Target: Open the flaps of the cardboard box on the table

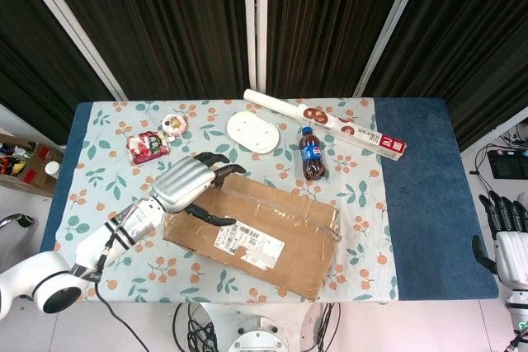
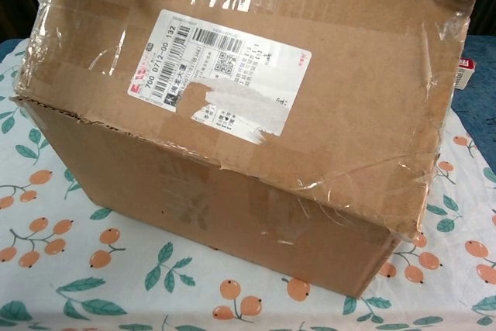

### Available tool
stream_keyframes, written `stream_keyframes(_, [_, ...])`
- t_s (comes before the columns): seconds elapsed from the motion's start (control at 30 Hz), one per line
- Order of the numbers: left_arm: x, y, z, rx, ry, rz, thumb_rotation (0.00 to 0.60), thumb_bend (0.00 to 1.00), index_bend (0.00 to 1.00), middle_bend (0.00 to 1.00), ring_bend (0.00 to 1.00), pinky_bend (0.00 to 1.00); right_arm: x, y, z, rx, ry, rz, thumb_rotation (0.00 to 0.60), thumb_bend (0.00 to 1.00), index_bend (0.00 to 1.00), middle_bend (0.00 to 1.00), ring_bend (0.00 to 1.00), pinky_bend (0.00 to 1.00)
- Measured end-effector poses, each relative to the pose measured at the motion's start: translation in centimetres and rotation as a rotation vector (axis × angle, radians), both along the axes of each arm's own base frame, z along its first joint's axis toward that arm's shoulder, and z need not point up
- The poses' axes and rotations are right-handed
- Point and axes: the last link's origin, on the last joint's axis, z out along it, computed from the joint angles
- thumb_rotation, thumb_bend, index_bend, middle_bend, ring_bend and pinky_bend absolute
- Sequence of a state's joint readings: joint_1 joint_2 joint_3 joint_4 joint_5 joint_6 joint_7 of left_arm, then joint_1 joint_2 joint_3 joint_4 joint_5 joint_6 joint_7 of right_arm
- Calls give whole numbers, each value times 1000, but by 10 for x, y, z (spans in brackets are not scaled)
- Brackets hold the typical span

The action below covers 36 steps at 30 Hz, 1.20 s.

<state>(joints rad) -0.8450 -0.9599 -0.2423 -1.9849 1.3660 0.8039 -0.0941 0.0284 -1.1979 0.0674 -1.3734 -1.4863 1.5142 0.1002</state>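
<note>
The taped cardboard box (image 1: 272, 220) lies mid-table with a white shipping label (image 2: 221, 75) on its top flap. In the chest view that top flap (image 2: 325, 60) is tilted up toward the camera, its far edge raised and filling the frame. My left hand (image 1: 186, 183) is at the box's far left edge, thumb lying across the flap's top and fingers curled past its far edge, gripping the flap. The chest view hides this hand behind the flap. My right hand (image 1: 505, 241) hangs off the table's right side, fingers apart, holding nothing.
A cola bottle (image 1: 312, 154) lies just behind the box. A long wrap carton (image 1: 330, 123) and a white oval lid (image 1: 253, 132) lie further back. A red snack packet (image 1: 147, 146) and a small round item (image 1: 174, 125) sit at the back left.
</note>
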Motion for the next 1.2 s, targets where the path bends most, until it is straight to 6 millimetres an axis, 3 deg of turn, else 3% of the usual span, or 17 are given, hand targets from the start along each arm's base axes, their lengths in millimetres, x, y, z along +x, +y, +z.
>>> stream_keyframes(0.47, [-43,-57,50,38,-85,7,89,16,138,655,206,209,14,-3,-1,-6,33,56,600,389,0,0,0,0])
stream_keyframes(0.73, [-79,-91,73,9,-126,69,78,12,136,691,229,209,26,-5,-4,9,38,82,600,382,0,0,0,0])
stream_keyframes(0.9, [-105,-95,81,11,-109,139,64,11,136,671,232,209,29,-4,-6,17,38,86,600,381,0,0,0,0])
stream_keyframes(1.0, [-116,-92,84,38,-114,164,57,14,132,575,231,209,32,-3,-3,3,37,90,600,380,0,0,0,0])
stream_keyframes(1.07, [-120,-90,84,57,-111,174,108,19,124,449,226,210,34,-3,1,-8,32,91,600,378,0,0,0,0])
stream_keyframes(1.2, [-120,-89,77,98,-80,142,321,23,118,221,185,213,43,-4,14,-42,13,89,600,373,0,0,0,0])
